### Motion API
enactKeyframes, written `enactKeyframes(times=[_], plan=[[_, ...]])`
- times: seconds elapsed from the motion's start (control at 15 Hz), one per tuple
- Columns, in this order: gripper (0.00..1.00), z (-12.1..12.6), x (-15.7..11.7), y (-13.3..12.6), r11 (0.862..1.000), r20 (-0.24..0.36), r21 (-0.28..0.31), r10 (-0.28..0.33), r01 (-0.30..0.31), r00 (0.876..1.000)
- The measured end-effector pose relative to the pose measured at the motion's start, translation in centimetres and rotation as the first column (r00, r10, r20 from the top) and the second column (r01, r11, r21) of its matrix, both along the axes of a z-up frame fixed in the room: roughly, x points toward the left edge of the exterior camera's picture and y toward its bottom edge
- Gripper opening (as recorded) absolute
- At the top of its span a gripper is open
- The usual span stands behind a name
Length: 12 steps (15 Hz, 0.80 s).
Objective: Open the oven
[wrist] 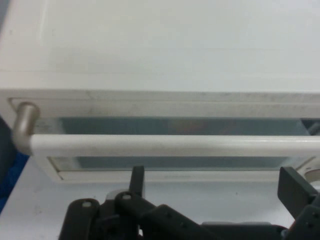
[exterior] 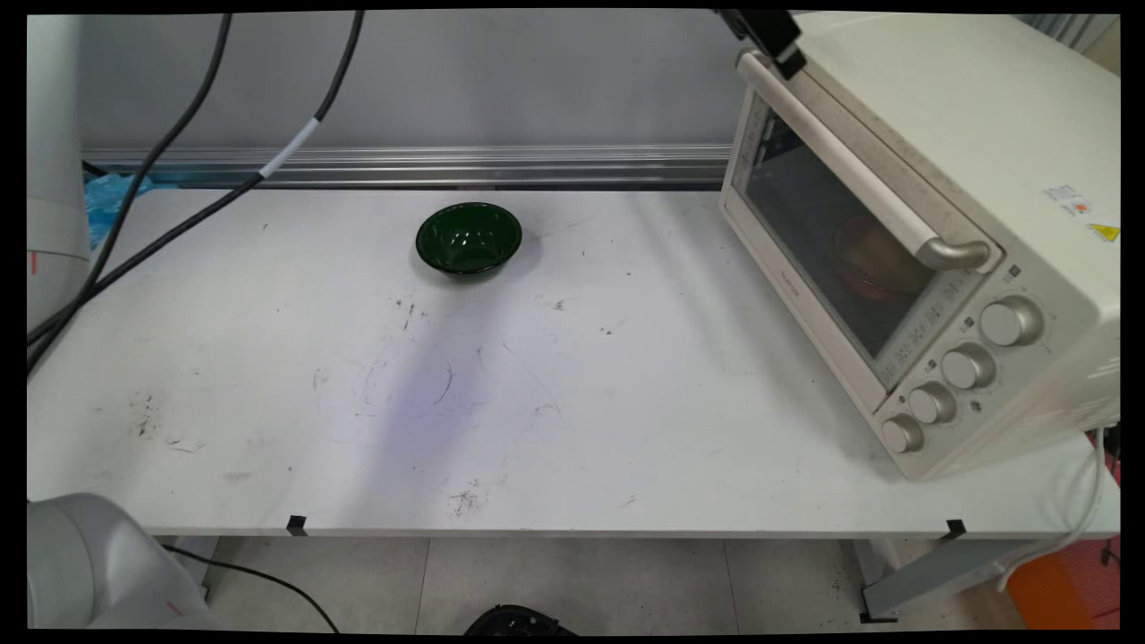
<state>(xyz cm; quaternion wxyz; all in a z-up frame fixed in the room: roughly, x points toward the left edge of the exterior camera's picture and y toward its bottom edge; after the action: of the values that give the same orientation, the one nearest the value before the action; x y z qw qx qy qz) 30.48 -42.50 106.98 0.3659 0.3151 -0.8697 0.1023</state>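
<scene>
A cream toaster oven (exterior: 966, 161) stands at the table's right side with its door closed. My gripper (exterior: 775, 38) hangs at the top edge of the main view, just above the far end of the door's handle bar (exterior: 859, 170). In the hand view I look down on the oven's top (wrist: 165, 45); the handle bar (wrist: 170, 145) runs across the picture, in front of the glass door. My gripper (wrist: 215, 184) is open, its fingertips (wrist: 137, 176) just short of the bar, with nothing between them. Through the glass, something red and yellowish (exterior: 872, 264) shows dimly inside.
A dark green bowl (exterior: 468, 236), empty, sits on the white table (exterior: 537, 402) toward the back middle. Several knobs (exterior: 966, 365) line the oven's front right. Black cables (exterior: 179, 134) hang across the upper left. An aluminium rail (exterior: 402, 165) runs along the wall.
</scene>
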Motion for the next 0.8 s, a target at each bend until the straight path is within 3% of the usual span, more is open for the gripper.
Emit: enactKeyframes(times=[0.4,0.8], plan=[[1.00,0.1,-4.6,1.0,0.999,0.020,0.036,0.003,-0.004,1.000],[1.00,-0.4,-8.1,1.7,0.999,0.080,0.044,-0.020,0.017,0.997]])
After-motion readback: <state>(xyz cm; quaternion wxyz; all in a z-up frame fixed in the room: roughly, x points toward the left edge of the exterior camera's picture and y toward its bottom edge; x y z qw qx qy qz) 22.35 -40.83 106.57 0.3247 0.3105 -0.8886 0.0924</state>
